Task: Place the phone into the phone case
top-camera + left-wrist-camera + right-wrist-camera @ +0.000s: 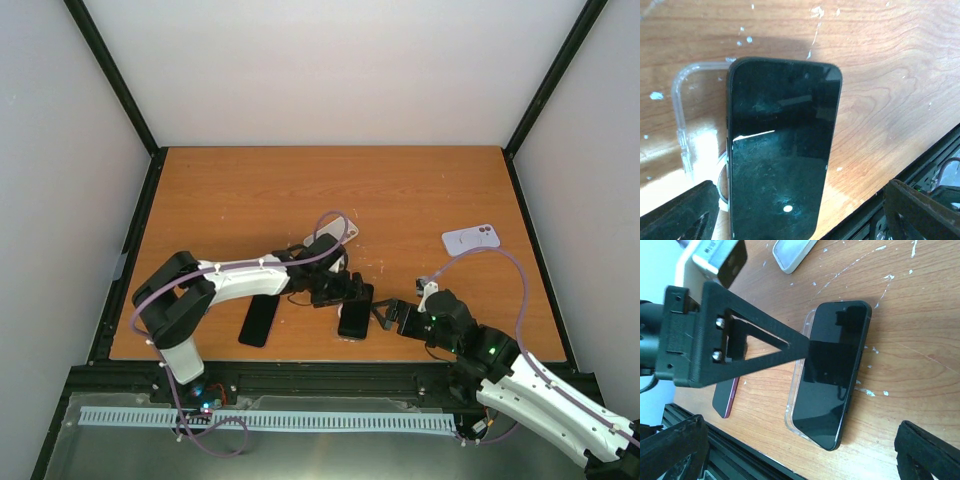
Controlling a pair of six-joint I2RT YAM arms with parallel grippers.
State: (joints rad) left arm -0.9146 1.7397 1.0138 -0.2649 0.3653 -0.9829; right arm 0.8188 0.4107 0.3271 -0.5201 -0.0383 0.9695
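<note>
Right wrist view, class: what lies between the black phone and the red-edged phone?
One finger of the left gripper, plus the clear case rim.

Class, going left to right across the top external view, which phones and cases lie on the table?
Dark phone lying alone → black phone on the clear phone case → pale phone or case showing its camera corner. The white case farther back overlaps, so omitted.

The top camera looked down from above and behind the arms, taking in the whole orange-brown wooden table. Both wrist cameras sat close, angled down from opposite sides at one glossy black slab phone, which the overhead view also caught.
</note>
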